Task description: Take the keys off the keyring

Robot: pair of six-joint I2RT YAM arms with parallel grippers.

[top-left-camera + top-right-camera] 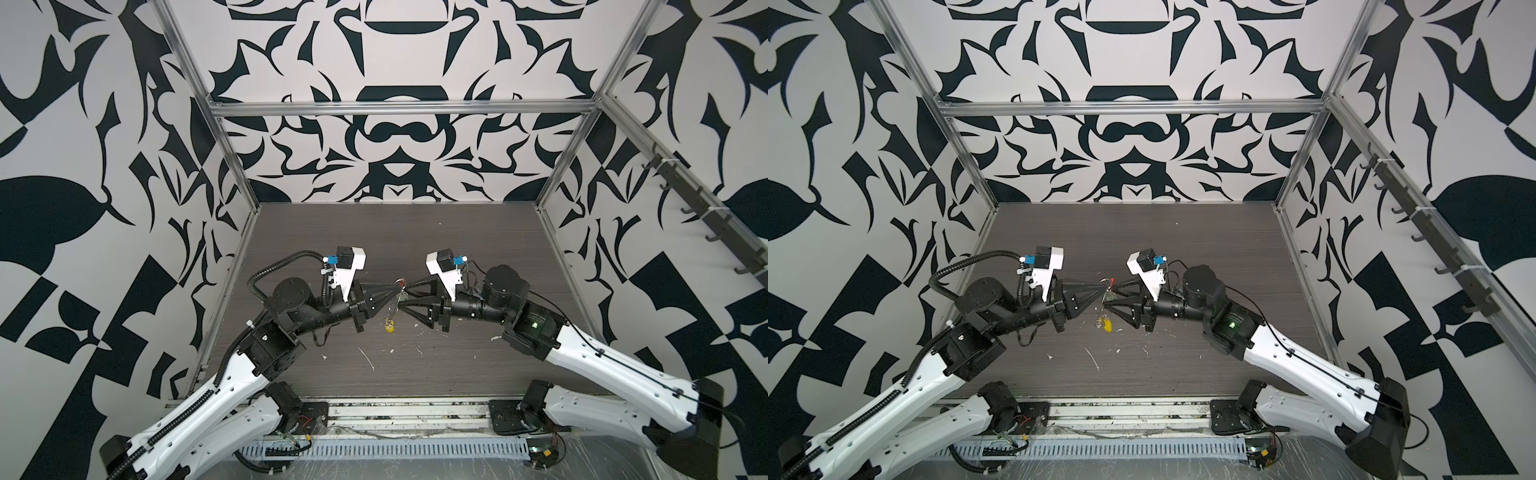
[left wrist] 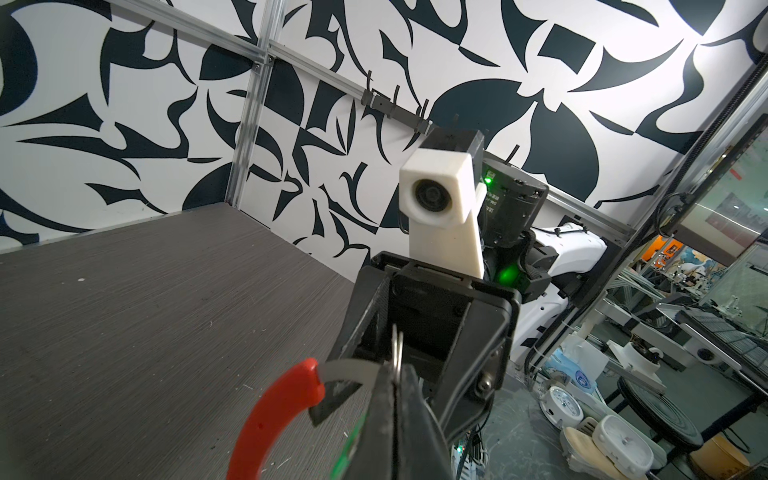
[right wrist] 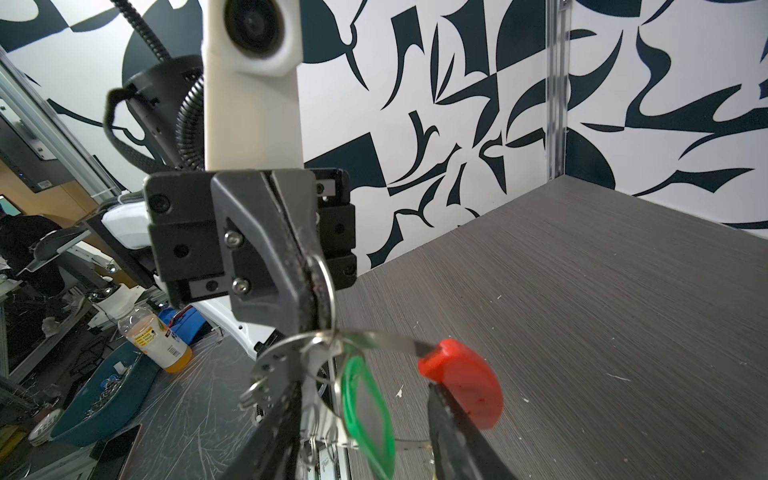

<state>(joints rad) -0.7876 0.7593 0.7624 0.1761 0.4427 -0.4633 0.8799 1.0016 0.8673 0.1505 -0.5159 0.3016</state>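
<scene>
Grey metal keyring [image 3: 270, 362] is up in the air over the middle of the table [image 1: 457, 249], held by the left gripper where the two arms' tips meet. Its band is dotted with small holes.

Left gripper [image 1: 396, 286]: jaws fully closed, pinching a thin wire loop [image 3: 331, 291] that hangs into the cluster of rings on the keyring. Which tag the loop belongs to is not clear.

Right gripper [image 1: 404, 297]: jaws about half apart, with the keyring spanning the gap. One finger [image 3: 274, 432] lies against the holed part of the band. The other finger [image 3: 457, 436] sits under the end of the red strip [image 3: 461, 382]. It is still open around the green tag, not yet gripping.

Keys:
- The red strip is curved and fitted over one stretch of the grey band, on the keyring.
- The green tag [image 3: 368, 413] hangs between the right gripper's fingers, on the keyring.
- The yellow tag [image 1: 390, 327] shows with its small metal loop just on the near side of the gripper tips in both top views. I cannot tell whether it dangles or lies on the table.

Table: dark wood grain, with scattered pale flecks near the front.
</scene>
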